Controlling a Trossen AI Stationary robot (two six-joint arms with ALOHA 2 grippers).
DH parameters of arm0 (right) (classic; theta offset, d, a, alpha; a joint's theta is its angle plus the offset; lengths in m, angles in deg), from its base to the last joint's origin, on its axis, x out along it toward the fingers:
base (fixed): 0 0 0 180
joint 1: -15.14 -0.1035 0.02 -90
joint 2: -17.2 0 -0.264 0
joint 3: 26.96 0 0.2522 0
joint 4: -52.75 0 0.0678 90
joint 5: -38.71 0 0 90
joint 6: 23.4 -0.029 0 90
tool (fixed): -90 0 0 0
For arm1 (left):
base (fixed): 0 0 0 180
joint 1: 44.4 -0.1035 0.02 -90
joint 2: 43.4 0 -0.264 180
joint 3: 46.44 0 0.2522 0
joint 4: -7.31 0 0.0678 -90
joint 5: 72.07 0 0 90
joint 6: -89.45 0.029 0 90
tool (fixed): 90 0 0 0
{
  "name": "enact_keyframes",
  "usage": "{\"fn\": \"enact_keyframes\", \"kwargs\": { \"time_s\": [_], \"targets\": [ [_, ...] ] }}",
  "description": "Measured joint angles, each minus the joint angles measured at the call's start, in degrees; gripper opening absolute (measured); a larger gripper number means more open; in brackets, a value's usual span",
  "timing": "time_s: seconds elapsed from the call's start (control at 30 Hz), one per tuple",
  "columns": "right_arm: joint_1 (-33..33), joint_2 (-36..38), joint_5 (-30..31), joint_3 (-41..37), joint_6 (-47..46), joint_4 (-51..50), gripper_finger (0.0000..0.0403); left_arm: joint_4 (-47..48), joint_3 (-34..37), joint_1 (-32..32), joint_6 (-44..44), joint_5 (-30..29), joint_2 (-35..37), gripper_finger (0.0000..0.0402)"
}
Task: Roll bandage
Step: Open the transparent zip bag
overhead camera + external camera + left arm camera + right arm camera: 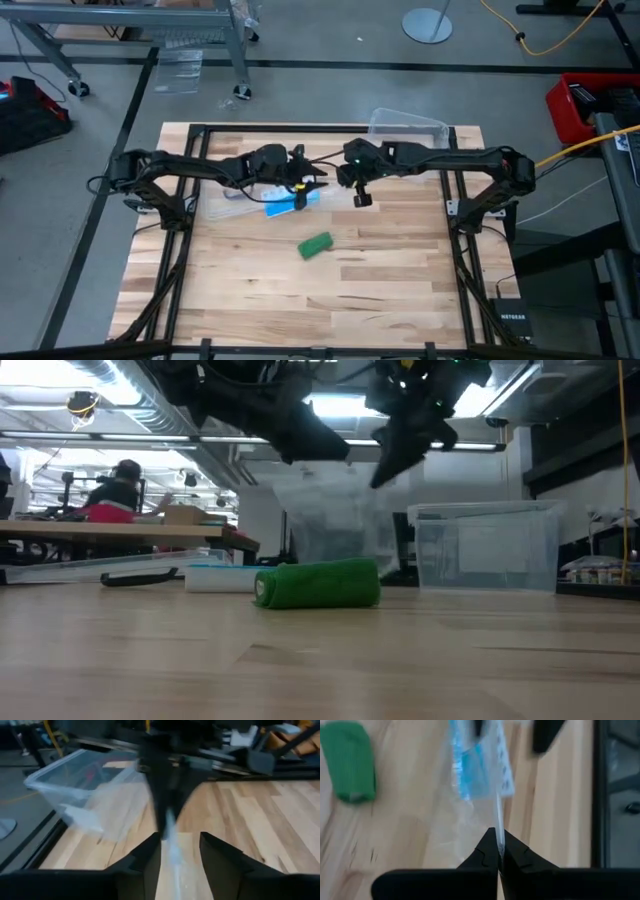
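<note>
The right gripper (498, 851), fingers pressed together on the edge of a clear plastic bag (470, 815), holds it aloft, while the left gripper (180, 852) faces it with fingers spread. If the bag swings or drops, it may knock the bandage (315, 245) (nothing restrains it). That lies as a tight green roll on the surface, apart from both arms.

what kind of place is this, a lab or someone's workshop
Most likely a robotics lab or shared workshop: exposed ceiling ducting, long workbenches with a person seated behind, and a wooden table set in a metal frame.
</note>
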Motion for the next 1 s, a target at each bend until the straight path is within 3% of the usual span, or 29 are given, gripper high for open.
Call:
{"fn": "enact_keyframes", "kwargs": {
  "time_s": [0.23,0.47,0.67,0.8,1.0],
  "targets": [
    [-0.3,0.0,0.0,0.0,-1.4,5.0,0.0000,0.3,0.0,2.0,1.3,-0.1,0.0,0.0136],
    [-0.4,0.0,-0.5,0.0,-1.6,5.0,0.0000,0.5,0.0,1.8,3.1,-5.9,0.0,0.0137],
    [-0.7,0.0,-0.8,0.0,-1.7,5.1,0.0000,0.5,0.0,1.8,4.3,-7.0,0.0,0.0135],
    [-0.7,0.0,-1.0,0.0,-1.7,5.1,0.0000,0.7,0.0,1.8,4.4,-7.1,0.0,0.0108],
    [-0.7,0.0,-1.0,0.0,-1.7,5.1,0.0000,2.0,0.0,1.8,5.4,-7.2,0.0,0.0034]
  ]
}}
